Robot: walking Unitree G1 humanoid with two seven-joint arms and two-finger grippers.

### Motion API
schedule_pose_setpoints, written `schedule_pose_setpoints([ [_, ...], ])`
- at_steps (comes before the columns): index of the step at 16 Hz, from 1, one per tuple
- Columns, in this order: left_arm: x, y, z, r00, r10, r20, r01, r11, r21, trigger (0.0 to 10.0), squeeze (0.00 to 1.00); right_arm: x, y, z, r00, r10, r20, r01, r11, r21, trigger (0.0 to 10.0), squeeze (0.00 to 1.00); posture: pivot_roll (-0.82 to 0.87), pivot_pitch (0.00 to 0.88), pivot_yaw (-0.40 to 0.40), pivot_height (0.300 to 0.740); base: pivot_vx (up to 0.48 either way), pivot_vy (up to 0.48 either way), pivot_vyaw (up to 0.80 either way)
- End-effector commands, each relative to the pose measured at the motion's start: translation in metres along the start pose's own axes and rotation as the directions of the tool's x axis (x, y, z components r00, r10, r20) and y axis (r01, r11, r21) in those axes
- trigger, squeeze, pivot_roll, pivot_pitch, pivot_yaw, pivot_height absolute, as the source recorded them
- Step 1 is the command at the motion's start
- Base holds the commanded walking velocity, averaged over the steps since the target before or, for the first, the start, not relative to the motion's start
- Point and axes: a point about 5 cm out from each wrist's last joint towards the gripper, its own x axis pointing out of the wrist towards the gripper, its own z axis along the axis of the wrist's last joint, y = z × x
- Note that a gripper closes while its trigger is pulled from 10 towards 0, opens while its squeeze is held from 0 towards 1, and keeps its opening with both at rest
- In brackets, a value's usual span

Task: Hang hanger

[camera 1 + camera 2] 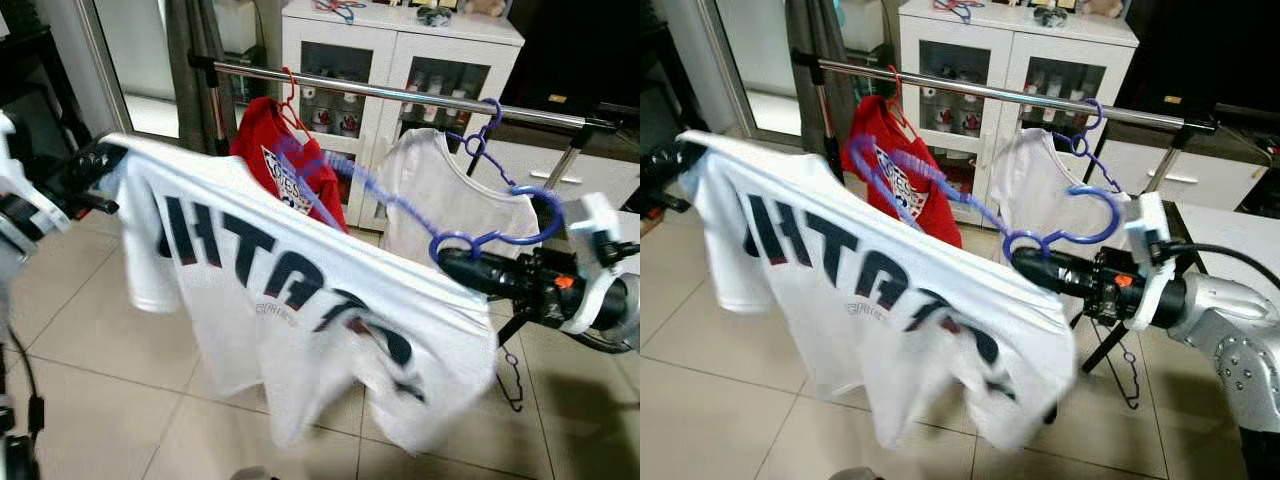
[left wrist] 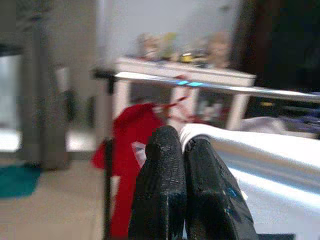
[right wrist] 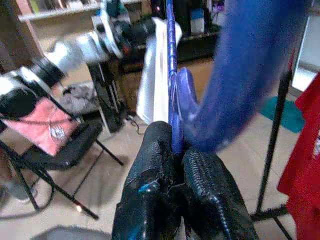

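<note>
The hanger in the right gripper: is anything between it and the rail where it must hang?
Nothing visible blocks it. The hanger, held by the right tool, sits below the rail. Two garments already hang there: a red shirt and a white one, with bare rail between them.

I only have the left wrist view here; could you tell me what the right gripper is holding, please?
Observer: The right gripper is shut on the blue hanger, near its hook.
Operator: Is the shirt on that hanger?
Observer: No, the white shirt is off the hanger; the left gripper pinches its far shoulder.
Operator: Thanks. Is there room on the rail?
Observer: The rail already carries a red shirt and another white one, with a gap between them.
</note>
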Motion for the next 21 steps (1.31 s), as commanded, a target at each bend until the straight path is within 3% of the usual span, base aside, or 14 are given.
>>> schedule_pose_setpoints([
  [1, -0.005, 0.018, 0.005, 0.984, 0.176, 0.034, -0.177, 0.984, 0.035, 0.0, 0.0, -0.008, -0.002, 0.008, 0.999, -0.043, 0.031, 0.043, 0.999, -0.008, 10.0, 0.0, 0.07, 0.0, -0.032, 0.74, 0.0, 0.0, 0.0],
  [3, 0.002, 0.005, -0.006, 0.991, 0.134, 0.02, -0.134, 0.99, 0.039, 0.0, 0.0, 0.0, -0.004, 0.013, 0.993, -0.066, 0.103, 0.066, 0.998, -0.001, 10.0, 0.0, 0.07, 0.0, -0.036, 0.74, 0.0, 0.0, 0.0],
  [4, 0.011, -0.026, -0.02, 0.999, -0.039, -0.017, 0.039, 0.999, 0.028, 0.0, 0.0, 0.012, -0.007, 0.016, 0.981, -0.127, 0.15, 0.129, 0.992, -0.009, 10.0, 0.0, 0.07, 0.0, -0.038, 0.74, 0.0, 0.0, 0.0],
  [5, 0.014, -0.042, -0.026, 0.991, -0.13, -0.032, 0.131, 0.991, 0.026, 0.0, 0.0, 0.018, -0.012, 0.016, 0.969, -0.178, 0.17, 0.179, 0.984, 0.006, 10.0, 0.0, 0.07, 0.0, -0.038, 0.74, 0.0, 0.0, 0.0],
  [6, 0.019, -0.09, -0.043, 0.923, -0.378, -0.077, 0.38, 0.925, 0.016, 0.0, 0.0, 0.036, -0.026, 0.018, 0.921, -0.314, 0.229, 0.31, 0.949, 0.055, 10.0, 0.0, 0.07, 0.0, -0.04, 0.74, 0.0, 0.0, 0.0],
  [7, 0.021, -0.107, -0.048, 0.894, -0.443, -0.065, 0.444, 0.896, -0.002, 0.0, 0.0, 0.044, -0.03, 0.017, 0.901, -0.355, 0.249, 0.345, 0.935, 0.081, 10.0, 0.0, 0.07, 0.0, -0.04, 0.74, 0.0, 0.0, 0.0],
  [8, 0.025, -0.147, -0.051, 0.819, -0.574, -0.015, 0.573, 0.818, -0.052, 0.0, 0.0, 0.06, -0.037, 0.016, 0.847, -0.436, 0.305, 0.415, 0.9, 0.135, 10.0, 0.0, 0.07, 0.0, -0.039, 0.74, 0.0, 0.0, 0.0],
  [9, 0.024, -0.169, -0.051, 0.761, -0.649, 0.015, 0.648, 0.757, -0.082, 0.0, 0.0, 0.067, -0.041, 0.015, 0.802, -0.493, 0.337, 0.462, 0.87, 0.173, 10.0, 0.0, 0.07, 0.0, -0.039, 0.74, 0.0, 0.0, 0.0],
  [11, 0.013, -0.191, -0.044, 0.688, -0.722, 0.078, 0.725, 0.677, -0.125, 0.0, 0.0, 0.065, -0.053, 0.01, 0.696, -0.622, 0.359, 0.584, 0.781, 0.22, 10.0, 0.0, 0.06, 0.0, -0.038, 0.74, 0.0, 0.0, 0.0],
  [13, 0.006, -0.199, -0.04, 0.661, -0.743, 0.103, 0.749, 0.645, -0.151, 0.0, 0.0, 0.061, -0.059, 0.003, 0.628, -0.698, 0.343, 0.667, 0.71, 0.225, 10.0, 0.0, 0.06, 0.0, -0.037, 0.74, 0.0, 0.0, 0.0],
  [15, -0.001, -0.188, -0.053, 0.769, -0.639, 0.011, 0.631, 0.756, -0.174, 0.0, 0.0, 0.057, -0.059, -0.018, 0.614, -0.762, 0.209, 0.764, 0.639, 0.085, 10.0, 0.0, 0.06, 0.0, -0.035, 0.74, 0.0, 0.0, 0.0],
  [16, -0.003, -0.177, -0.066, 0.835, -0.545, -0.075, 0.53, 0.833, -0.16, 0.0, 0.0, 0.055, -0.053, -0.03, 0.622, -0.77, 0.139, 0.775, 0.631, 0.029, 10.0, 0.0, 0.06, 0.0, -0.035, 0.74, 0.0, 0.0, 0.0],
  [18, -0.008, -0.159, -0.083, 0.908, -0.377, -0.185, 0.358, 0.925, -0.13, 0.0, 0.0, 0.051, -0.037, -0.054, 0.619, -0.786, 0.015, 0.786, 0.618, -0.024, 10.0, 0.0, 0.05, 0.0, -0.041, 0.74, 0.0, 0.0, 0.0],
  [21, -0.011, -0.15, -0.092, 0.957, -0.202, -0.209, 0.171, 0.972, -0.161, 0.0, 0.0, 0.046, -0.008, -0.083, 0.562, -0.82, -0.109, 0.821, 0.569, -0.047, 10.0, 0.0, 0.02, 0.0, -0.028, 0.74, 0.0, 0.0, -0.8],
])
